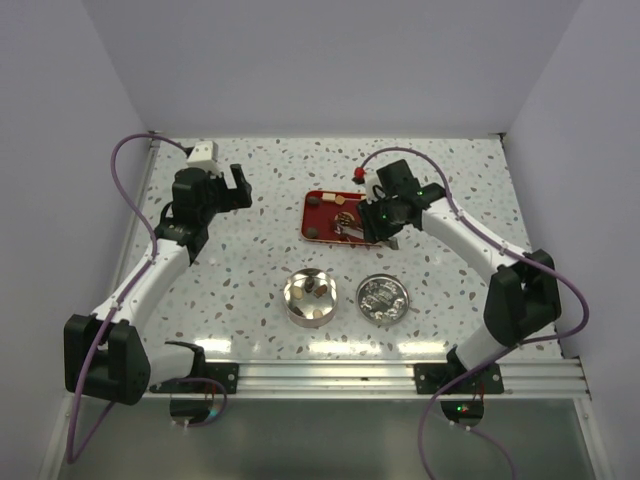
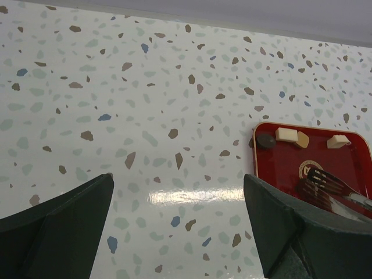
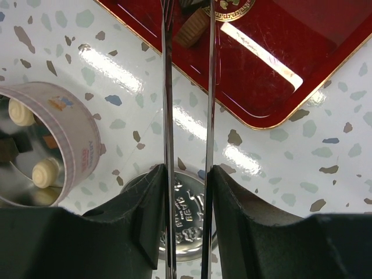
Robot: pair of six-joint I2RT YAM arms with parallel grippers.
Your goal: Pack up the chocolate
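Several chocolate pieces lie on the red tray point(image 1: 325, 216): a dark round one point(image 2: 265, 140), cream ones point(image 2: 285, 134) and a tan one point(image 2: 302, 139). My right gripper point(image 3: 188, 171) is shut on a pair of metal tongs point(image 3: 167, 87), squeezing the two arms partly together. The tongs reach over the tray, and a mid-brown chocolate point(image 3: 192, 27) sits between the arms near the tips. The tips themselves run out of view. The open round tin point(image 1: 309, 297) holds cream pieces point(image 3: 45, 172). My left gripper point(image 2: 177, 180) hangs wide open and empty above the table, left of the tray.
The tin's shiny lid point(image 1: 382, 299) lies on the table right of the tin, under my right wrist. A small red part point(image 1: 358, 174) sits on my right arm. White walls enclose the speckled table point(image 1: 250, 260) on three sides.
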